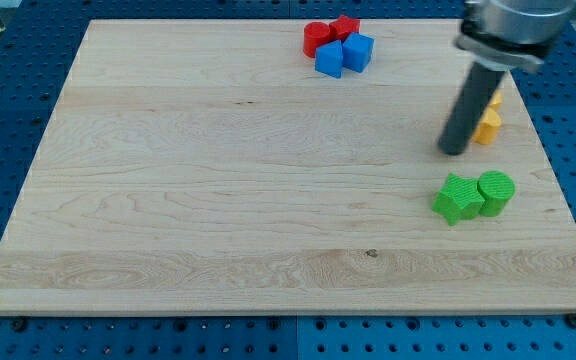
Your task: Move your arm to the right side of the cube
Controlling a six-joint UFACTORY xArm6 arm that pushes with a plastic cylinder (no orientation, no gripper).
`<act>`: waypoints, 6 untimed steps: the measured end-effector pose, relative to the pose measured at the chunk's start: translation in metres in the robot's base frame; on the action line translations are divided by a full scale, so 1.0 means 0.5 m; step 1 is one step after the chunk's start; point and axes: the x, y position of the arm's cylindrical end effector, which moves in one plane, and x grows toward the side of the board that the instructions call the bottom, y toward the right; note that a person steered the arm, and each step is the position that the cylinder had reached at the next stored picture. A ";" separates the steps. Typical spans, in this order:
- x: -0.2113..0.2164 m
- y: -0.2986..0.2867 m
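Camera view: my tip (455, 151) moves over wooden tabletop (218, 180), just left of yellow blocks (487, 125), prob. two, partly hidden. Blue cube (358, 51) at top w/ red blocks (317, 38). No claw fitted.

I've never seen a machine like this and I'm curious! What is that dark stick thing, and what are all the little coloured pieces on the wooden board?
That dark stick is the end of a robot arm. It has no pincer, so it cannot hold anything; it only pushes blocks by sliding my tip along the wooden board. There is just one picture, from a camera looking down at the board at a slant.

Near the view's top sit four blocks bunched together: a red cylinder, a red block, a blue cube and another blue block. At the view's right, yellow blocks peek out from behind the rod. Below them a green block and a green cylinder touch. My tip is moving between the yellow and green ones, touching nothing I can see.
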 end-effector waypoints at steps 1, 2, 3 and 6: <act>-0.012 -0.186; -0.045 -0.279; -0.117 -0.192; -0.316 0.075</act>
